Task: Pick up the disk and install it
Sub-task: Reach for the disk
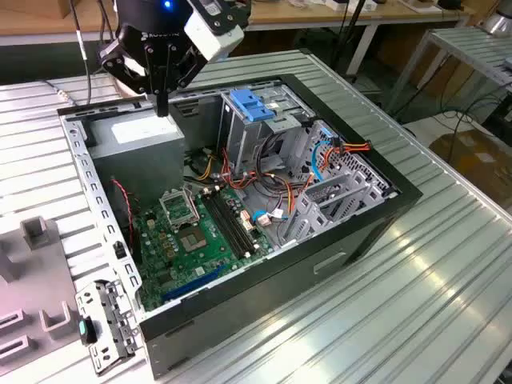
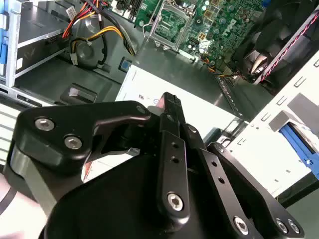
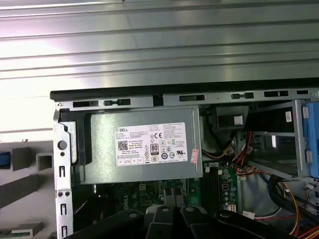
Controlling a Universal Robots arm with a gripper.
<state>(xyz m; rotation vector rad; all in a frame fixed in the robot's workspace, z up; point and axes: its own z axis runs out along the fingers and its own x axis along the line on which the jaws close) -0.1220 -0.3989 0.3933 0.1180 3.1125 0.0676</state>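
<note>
One arm, exterior view: the gripper hangs over the power supply inside the open computer case, its fingers pressed together on nothing.
Second wrist view: a bright blue rail, judged to be the disk, sits in a grey holder outside the case wall, apart from the gripper and so not yet picked.
First wrist view: the pale blue bracket marks the drive cage, likely the disk's place.

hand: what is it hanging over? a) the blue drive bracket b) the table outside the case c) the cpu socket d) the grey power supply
d: in the exterior view the hand hangs over the grey power supply, and in the second wrist view it points down at the supply's white label.
</note>
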